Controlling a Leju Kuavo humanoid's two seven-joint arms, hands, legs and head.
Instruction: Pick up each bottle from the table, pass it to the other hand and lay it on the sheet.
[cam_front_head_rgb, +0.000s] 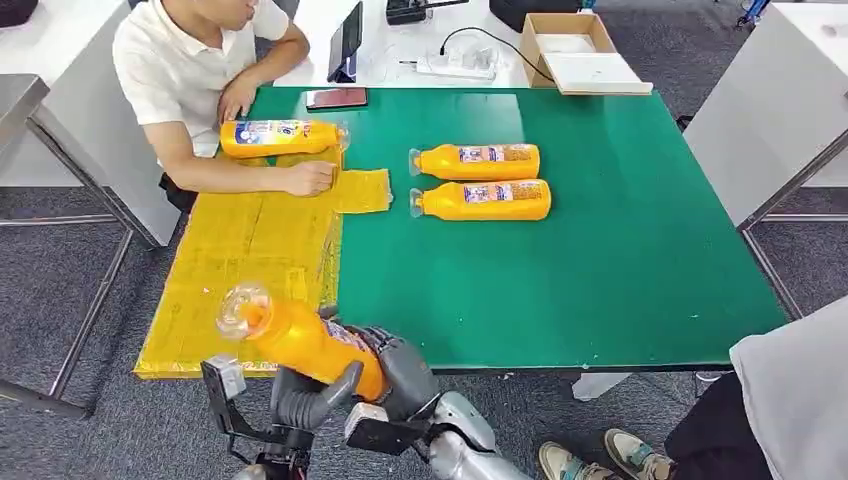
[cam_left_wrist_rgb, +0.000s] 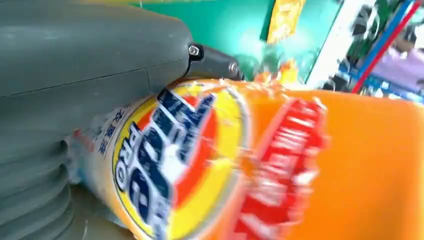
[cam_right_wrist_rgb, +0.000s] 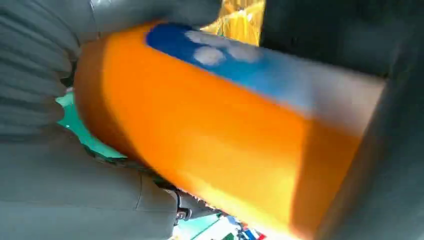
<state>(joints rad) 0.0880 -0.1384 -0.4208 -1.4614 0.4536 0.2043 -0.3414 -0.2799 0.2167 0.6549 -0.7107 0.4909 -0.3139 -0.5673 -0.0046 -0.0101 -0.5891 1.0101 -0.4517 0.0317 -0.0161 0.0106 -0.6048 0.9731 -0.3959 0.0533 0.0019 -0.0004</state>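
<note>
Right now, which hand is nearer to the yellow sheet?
Left. The left hand is just short of the near edge of the yellow sheet, under the orange bottle. The right hand grips the bottle's base farther off, before the green table.

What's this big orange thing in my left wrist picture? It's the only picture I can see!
Observer: That's the held bottle. The head view shows both the left hand and the right hand gripping it.
Operator: Are more waiting?
Observer: Two. The far bottle and the near bottle lie side by side on the green table.
Operator: Any finished yet?
Observer: One. The done bottle lies at the far end of the yellow sheet, beside a person's hand.
</note>
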